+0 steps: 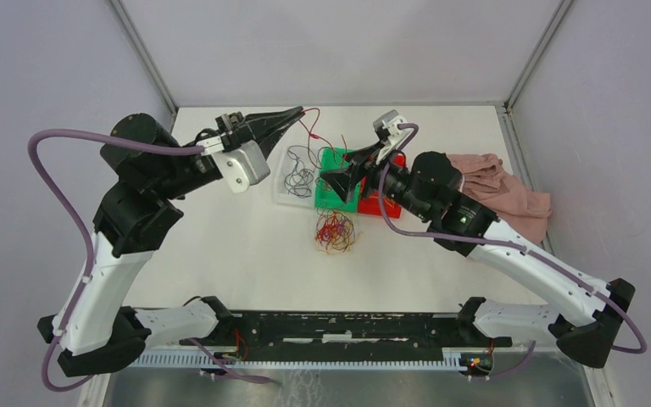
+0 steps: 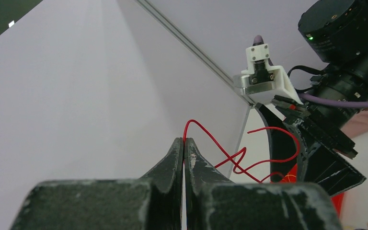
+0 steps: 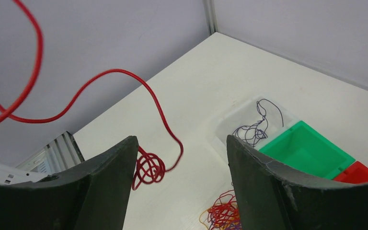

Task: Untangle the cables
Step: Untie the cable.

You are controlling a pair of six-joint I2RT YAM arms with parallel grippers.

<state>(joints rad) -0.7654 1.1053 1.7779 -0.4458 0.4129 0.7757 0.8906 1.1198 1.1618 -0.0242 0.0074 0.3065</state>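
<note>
The left gripper (image 2: 184,143) has its fingers pressed together on a red cable (image 3: 120,71) and holds it high above the far left of the table (image 1: 246,254). From there the cable hangs in loose bends toward the right gripper (image 3: 179,139), whose fingers stand apart with nothing clamped. The cable passes beyond them and ends in a small curled coil.

The other cables lie in a clump (image 1: 336,231) of red, yellow and dark strands on the table, just in front of the green bin (image 1: 329,158). A few dark ones are in the clear bin (image 1: 281,197) beside it.

These cables look very light, thin and limp, with a little spring, so I think they slip easily from the pads and pull their neighbours along. A free end or a straight part seems better to take than the coil.

For room, the near and left parts of the table are open. The bins are close behind the clump, the right arm hangs over them, and the back wall is near to the raised left gripper.
</note>
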